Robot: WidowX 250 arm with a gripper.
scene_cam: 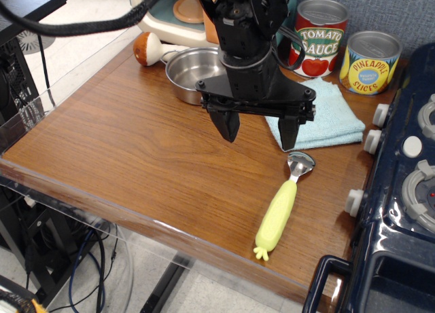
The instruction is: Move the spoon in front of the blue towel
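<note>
The spoon (281, 204) lies flat on the wooden table (122, 143), its metal bowl toward the blue towel and its pale yellow-green handle pointing to the table's front edge. The blue towel (329, 116) lies behind it, its left part hidden by my arm. My gripper (259, 130) is open and empty, its two black fingers wide apart, raised above the table just left of the spoon's bowl and in front of the towel.
A steel pot (194, 72) stands behind the gripper. A brown-and-white mushroom toy (148, 48) lies at the back left. A tomato sauce can (319, 38) and a pineapple can (370, 62) stand at the back right. A dark blue toy stove (408, 191) borders the right side.
</note>
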